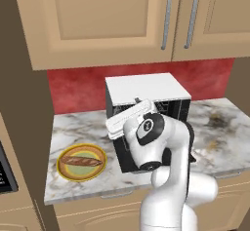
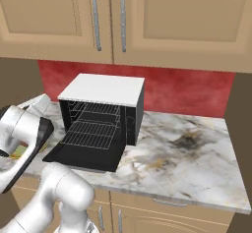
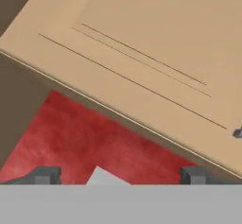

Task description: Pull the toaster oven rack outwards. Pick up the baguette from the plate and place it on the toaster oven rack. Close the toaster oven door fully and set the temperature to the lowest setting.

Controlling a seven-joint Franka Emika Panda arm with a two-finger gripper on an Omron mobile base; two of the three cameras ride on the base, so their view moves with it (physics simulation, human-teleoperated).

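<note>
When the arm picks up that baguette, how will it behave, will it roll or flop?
The baguette looks short with a crusted surface, so it probably stays stiff. Its rounded, tapered form may roll sideways if nudged on the plate. It seems light for its size; the wide-open fingers should span it across its narrow width.

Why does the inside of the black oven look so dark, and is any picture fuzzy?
Right base view: the toaster oven cavity is shaded, yet the toaster oven rack bars show crisply. Left base view: the plate and baguette look a little soft, evenly lit, no glare. Hand view: the cabinet is sharp and tilted.
</note>
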